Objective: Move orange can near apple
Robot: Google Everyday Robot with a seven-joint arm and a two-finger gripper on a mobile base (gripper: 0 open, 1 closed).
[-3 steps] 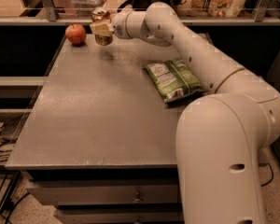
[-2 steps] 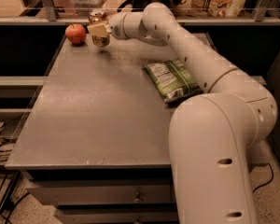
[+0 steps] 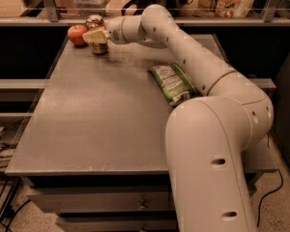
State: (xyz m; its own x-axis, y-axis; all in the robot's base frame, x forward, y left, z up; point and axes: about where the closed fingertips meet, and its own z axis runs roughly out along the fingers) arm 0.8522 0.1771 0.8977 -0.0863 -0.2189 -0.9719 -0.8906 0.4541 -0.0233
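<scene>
Just right of the apple (image 3: 77,34) on the counter (image 3: 111,129), releasing the upright orange can (image 3: 94,21) with the tool (image 3: 97,36) opening around its middle, seemingly at the end of the placing step, needing next only to withdraw without nudging either.

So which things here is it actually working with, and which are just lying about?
Job: orange can, at the far left of the table; apple beside it; gripper, opening around the can.
Lying about: green chip bag, mid-table right.
</scene>
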